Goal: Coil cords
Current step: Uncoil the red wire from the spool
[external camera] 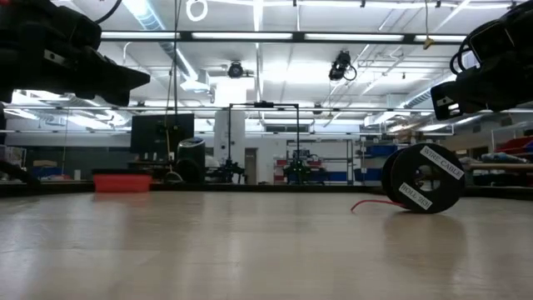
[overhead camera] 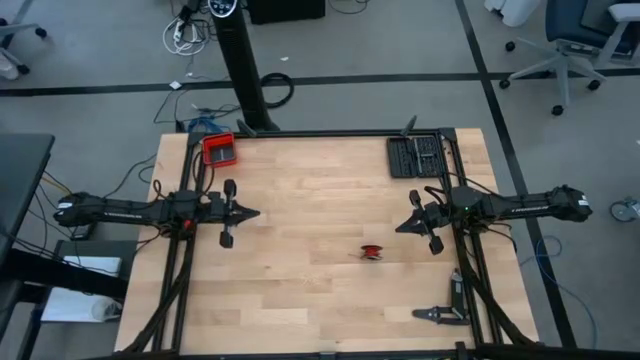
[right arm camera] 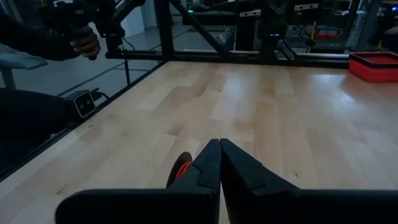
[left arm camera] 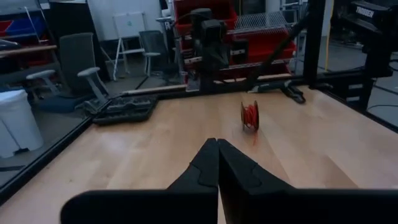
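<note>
On the wooden counter (overhead camera: 320, 210), lower right of centre, lies the red cord (overhead camera: 372, 251) wound on a small spool, between both closed, empty grippers, left (overhead camera: 255, 212) and right (overhead camera: 400, 228).

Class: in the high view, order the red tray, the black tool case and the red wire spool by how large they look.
1. Black tool case, largest.
2. Red tray, clearly smaller.
3. Red wire spool, smallest by far.
All lie on the table, so nearness to the camera barely matters.

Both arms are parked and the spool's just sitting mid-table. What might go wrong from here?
The spool stands on its edge, so a nudge may roll it away. Its loose red wire end trails on the table and could snag or unwind. Left gripper and right gripper are both shut; they must open first.
</note>
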